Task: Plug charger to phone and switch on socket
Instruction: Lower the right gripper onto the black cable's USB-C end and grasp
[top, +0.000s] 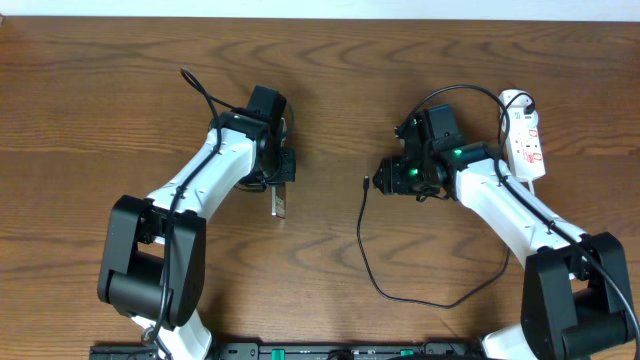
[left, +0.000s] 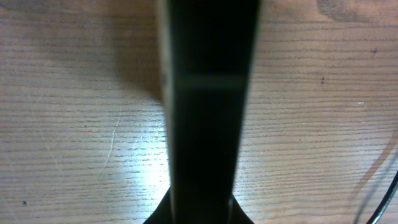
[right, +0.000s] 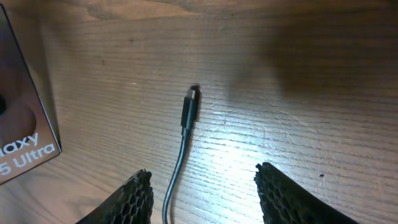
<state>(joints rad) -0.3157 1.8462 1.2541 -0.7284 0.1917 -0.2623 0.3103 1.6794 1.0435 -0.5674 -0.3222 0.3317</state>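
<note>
We're looking at this one pretty early on, honestly. Starting on the left: the left gripper (top: 279, 188) is clamping the phone (right: 28, 143) and holding it up on edge rather than flat, so the phone is sitting right between its jaws and sticking out past the fingertips. The left wrist view is mostly one dark blurry band down the middle. We're guessing that's the phone's thin side seen close up, but we can't swear to it.

Moving right, the charger (top: 362, 240) is lying loose on the table (top: 330, 80). Its plug tip (right: 191, 102) is resting just ahead of the right gripper (right: 203, 177), roughly in line with the gap between the fingers (right: 283, 193) and pointing away from them. Those fingers are standing well apart and aren't touching the cable, so nothing is being held on that side. The phone is showing off to that gripper's left, near the tip but not touching it.

Further right, the socket (top: 525, 140) is lying behind the right gripper, alongside its arm, with nothing reaching for it. We can't tell whether its switch is on.

So we're calling it: phone secured, everything else left to do. We're figuring the tip needs grabbing, lining up with the phone's port and pushing in, and then the switch needs flipping.
</note>
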